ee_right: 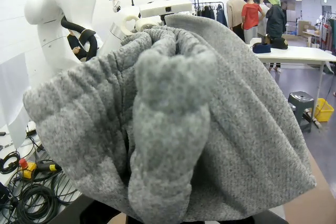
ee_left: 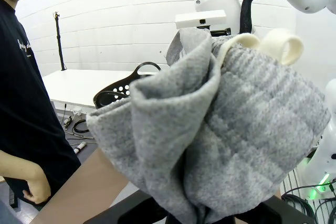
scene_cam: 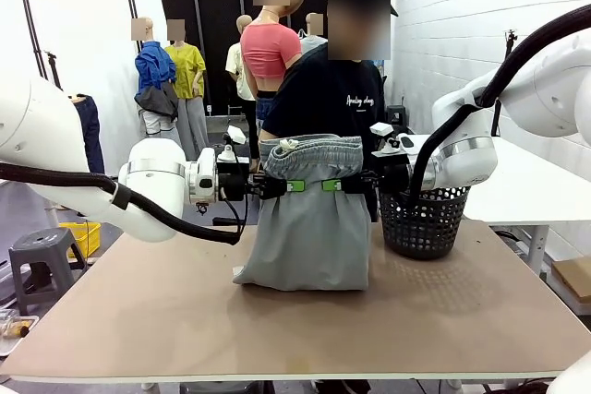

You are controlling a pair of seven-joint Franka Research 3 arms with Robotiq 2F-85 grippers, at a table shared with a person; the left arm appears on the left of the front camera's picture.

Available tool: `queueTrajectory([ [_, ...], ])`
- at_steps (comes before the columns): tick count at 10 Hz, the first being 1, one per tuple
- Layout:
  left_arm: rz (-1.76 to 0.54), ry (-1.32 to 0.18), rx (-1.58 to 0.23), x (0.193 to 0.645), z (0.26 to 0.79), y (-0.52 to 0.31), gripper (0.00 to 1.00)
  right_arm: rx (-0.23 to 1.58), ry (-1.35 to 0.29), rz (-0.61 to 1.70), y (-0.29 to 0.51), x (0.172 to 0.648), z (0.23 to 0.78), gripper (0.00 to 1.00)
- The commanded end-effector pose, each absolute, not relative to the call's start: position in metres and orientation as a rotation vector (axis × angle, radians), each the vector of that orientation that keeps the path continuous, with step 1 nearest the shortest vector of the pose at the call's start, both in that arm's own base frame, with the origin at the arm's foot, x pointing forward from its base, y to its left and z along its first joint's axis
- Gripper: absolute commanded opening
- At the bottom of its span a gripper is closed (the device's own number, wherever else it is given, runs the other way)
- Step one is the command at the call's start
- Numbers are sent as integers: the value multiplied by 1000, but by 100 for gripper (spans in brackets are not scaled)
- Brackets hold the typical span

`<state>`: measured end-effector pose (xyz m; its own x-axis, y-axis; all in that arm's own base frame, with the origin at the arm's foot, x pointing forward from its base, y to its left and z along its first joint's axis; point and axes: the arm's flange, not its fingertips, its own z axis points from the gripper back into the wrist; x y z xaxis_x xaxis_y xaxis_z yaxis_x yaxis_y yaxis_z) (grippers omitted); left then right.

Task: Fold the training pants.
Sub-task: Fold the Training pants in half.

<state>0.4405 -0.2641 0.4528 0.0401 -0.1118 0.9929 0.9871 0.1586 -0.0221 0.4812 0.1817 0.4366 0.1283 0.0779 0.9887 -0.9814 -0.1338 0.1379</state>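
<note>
At the middle of the frame, I am holding the training pants (scene_cam: 309, 219) upright, both the left gripper (scene_cam: 277, 185) and right gripper (scene_cam: 349, 185) fingers pinching shut just below the waistband, hems resting on the counter (scene_cam: 185, 320). Uneven pulling could slip one pinch, I reckon, dropping the cloth.

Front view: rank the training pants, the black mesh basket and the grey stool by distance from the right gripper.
1. training pants: held by the right gripper.
2. black mesh basket: just beside and below it.
3. grey stool: far across, on the floor at picture left.
</note>
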Motion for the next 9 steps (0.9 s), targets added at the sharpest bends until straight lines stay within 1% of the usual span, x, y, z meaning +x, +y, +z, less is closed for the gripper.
queueTrajectory([
  [1, -1111, -1182, -1021, 439, 454, -264, 0, 1332, -993, 1243, 183, 480, 439, 0],
  [9, -1111, -1182, -1021, 439, 454, -264, 0, 1332, -993, 1243, 183, 480, 439, 0],
])
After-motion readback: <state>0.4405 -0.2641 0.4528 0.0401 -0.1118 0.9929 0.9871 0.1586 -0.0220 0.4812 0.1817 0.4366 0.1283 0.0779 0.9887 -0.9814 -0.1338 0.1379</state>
